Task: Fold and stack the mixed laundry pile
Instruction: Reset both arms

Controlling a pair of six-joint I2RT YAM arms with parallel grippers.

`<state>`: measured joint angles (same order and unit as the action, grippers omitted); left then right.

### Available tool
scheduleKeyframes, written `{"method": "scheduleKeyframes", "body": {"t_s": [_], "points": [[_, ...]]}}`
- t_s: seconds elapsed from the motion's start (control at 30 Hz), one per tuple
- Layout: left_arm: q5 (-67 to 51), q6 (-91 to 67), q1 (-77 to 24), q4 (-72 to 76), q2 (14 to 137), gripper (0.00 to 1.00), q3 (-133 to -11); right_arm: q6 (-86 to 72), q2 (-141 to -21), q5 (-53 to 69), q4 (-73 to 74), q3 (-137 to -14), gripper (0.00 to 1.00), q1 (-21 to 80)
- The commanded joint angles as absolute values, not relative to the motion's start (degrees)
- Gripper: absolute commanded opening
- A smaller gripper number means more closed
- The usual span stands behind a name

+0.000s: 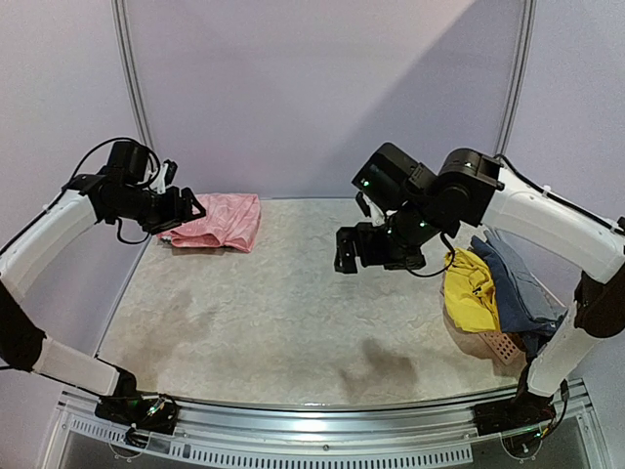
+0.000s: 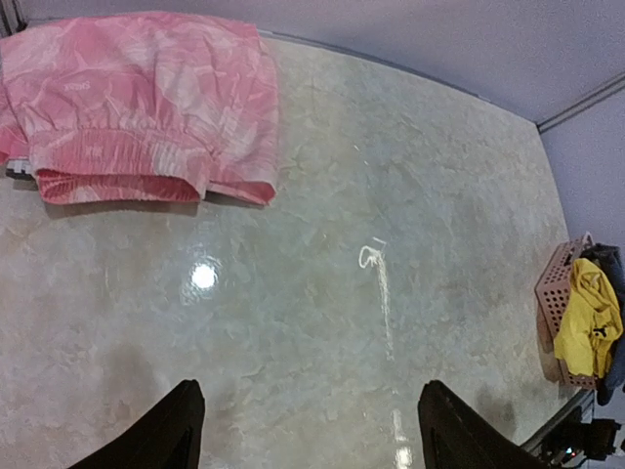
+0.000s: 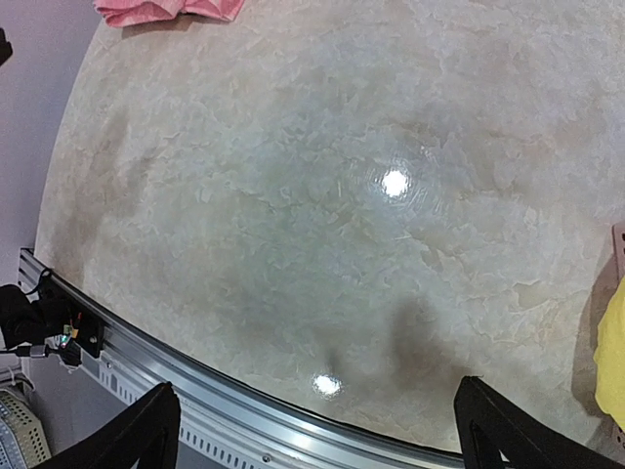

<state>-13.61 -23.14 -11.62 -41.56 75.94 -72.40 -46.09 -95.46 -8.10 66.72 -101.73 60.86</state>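
Note:
What shows of the mixed laundry pile is a bright yellow garment [image 1: 469,288] and a blue-grey one [image 1: 515,278], draped over a salmon basket [image 1: 502,348] at the table's right edge. A pink garment [image 1: 223,221] lies folded flat at the back left. My left gripper [image 1: 191,208] hovers at that garment's left edge, open and empty; in the left wrist view the pink garment [image 2: 146,98] lies beyond the open left gripper [image 2: 311,391]. My right gripper [image 1: 350,251] hangs open above the table's middle, left of the pile. The right wrist view shows the right gripper [image 3: 317,391] holding nothing.
The marbled tabletop [image 1: 293,313] has a metal rail [image 3: 244,410] along its near edge. The perforated basket [image 2: 553,293] with the yellow garment [image 2: 589,313] sits at the right edge. Purple walls close in the back and sides.

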Motion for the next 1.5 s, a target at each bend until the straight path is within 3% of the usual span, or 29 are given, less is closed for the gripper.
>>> {"method": "scheduleKeyframes", "body": {"t_s": [0.0,0.3,0.4,0.47,0.57,0.67,0.9,1.1,1.17,1.27,1.4,1.47], "points": [[-10.7,-26.5,-16.4,-46.2,68.8,0.77,-68.8,-44.9,-91.4,-12.5,66.6,-103.1,0.99,61.2],[-7.2,-29.4,-22.1,-53.2,54.5,0.81,-60.9,-48.8,-81.5,-21.9,56.1,-97.4,0.99,61.1],[-6.4,-28.6,-22.2,-55.5,50.5,0.88,-60.4,-50.3,-74.9,-23.1,42.0,-88.0,0.99,61.0],[-5.5,-27.1,-22.2,-56.7,48.4,0.99,-60.4,-49.5,-70.1,-23.6,30.5,-79.5,0.99,60.9],[-3.8,-24.7,-22.2,-57.9,46.1,1.0,-60.3,-52.4,-61.6,-29.2,14.9,-66.5,0.99,60.6],[-1.6,-22.8,-22.1,-58.3,43.6,1.0,-60.0,-61.2,-57.4,-34.3,14.6,-62.1,0.99,59.5],[4.3,-27.7,-22.1,-53.4,39.9,1.0,-57.4,-62.9,-56.8,-36.9,22.3,-66.6,0.99,59.3],[2.1,-29.2,-22.0,-49.4,41.6,1.0,-56.3,-69.9,-43.9,-40.8,7.4,-48.7,0.99,58.5],[1.2,-28.3,-22.0,-49.4,43.1,1.0,-57.0,-74.3,-40.6,-43.5,13.5,-48.7,0.99,57.7],[3.4,-27.9,-22.0,-51.9,46.0,1.0,-59.0,-74.2,-40.7,-48.4,32.4,-58.1,0.99,57.6],[5.2,-27.5,-22.0,-53.0,49.2,1.0,-60.9,-68.9,-49.3,-54.1,55.6,-74.5,0.99,57.6],[6.8,-27.5,-22.0,-53.0,50.8,0.99,-61.2,-62.3,-55.4,-53.2,60.1,-79.8,0.99,56.9]]}}
